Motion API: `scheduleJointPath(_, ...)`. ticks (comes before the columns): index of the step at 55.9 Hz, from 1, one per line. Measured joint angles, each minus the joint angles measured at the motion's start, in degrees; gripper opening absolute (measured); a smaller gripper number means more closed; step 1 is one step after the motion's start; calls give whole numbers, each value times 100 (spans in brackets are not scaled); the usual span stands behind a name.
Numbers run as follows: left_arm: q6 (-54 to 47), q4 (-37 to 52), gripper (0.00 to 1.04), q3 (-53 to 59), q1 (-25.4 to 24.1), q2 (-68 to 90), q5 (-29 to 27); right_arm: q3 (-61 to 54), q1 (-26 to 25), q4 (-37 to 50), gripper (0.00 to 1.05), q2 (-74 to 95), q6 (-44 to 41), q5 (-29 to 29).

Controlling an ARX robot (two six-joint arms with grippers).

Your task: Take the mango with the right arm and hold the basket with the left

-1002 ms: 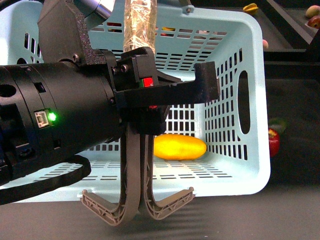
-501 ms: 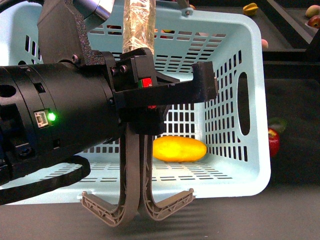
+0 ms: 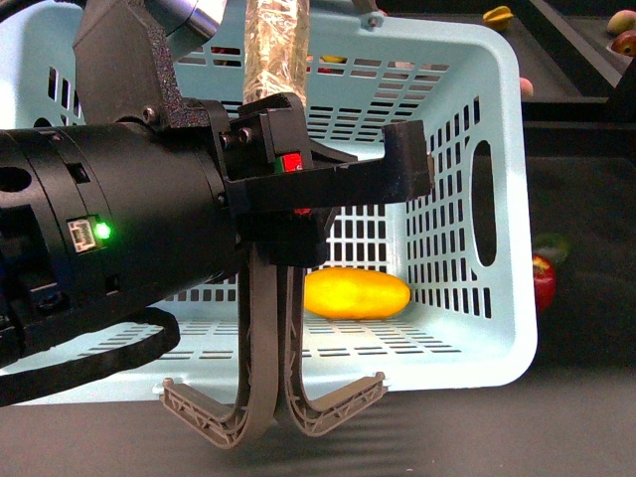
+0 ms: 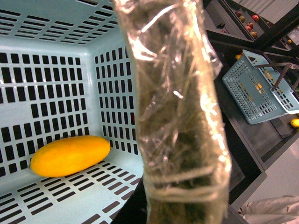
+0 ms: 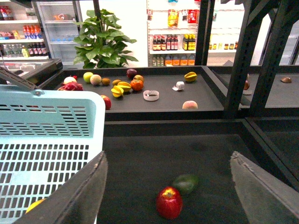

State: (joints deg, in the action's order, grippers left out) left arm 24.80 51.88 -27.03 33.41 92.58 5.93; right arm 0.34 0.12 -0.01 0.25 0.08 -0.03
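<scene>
Mango (image 3: 356, 293) lies loose inside basket (image 3: 497, 89). Right pincer (image 5: 167, 161) wide, empty, above red apple (image 5: 168, 202). Left pincer (image 3: 343, 129) at basket, can't tell its state.

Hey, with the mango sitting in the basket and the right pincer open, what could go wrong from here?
The mango lies loose inside the basket; if the left arm shifts the basket, it may roll. The right pincer is open and aimed at a red apple and a green fruit, so closing in now could catch the wrong fruit.
</scene>
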Motion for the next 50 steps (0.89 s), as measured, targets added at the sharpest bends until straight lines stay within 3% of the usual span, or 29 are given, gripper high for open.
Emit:
scheduleJointPath(7, -804, 358, 5, -138, 0, 398, -1226, 0, 0, 0, 98, 0, 0, -2)
scheduleJointPath(10, -1049, 339, 5, -341, -127, 542, -1526, 0, 0, 0, 97, -2, 4, -2)
scheduleJointPath(18, -487, -28, 5, -861, -597, 660, -2131, 0, 0, 0, 97, 0, 0, 0)
scheduleJointPath(31, 1637, -999, 5, -1497, -1121, 876, -3042, 0, 0, 0, 97, -2, 0, -4)
scheduleJointPath(50, 5117, -1989, 5, -2293, -1534, 1504, -3541, 0, 0, 0, 97, -2, 2, 0)
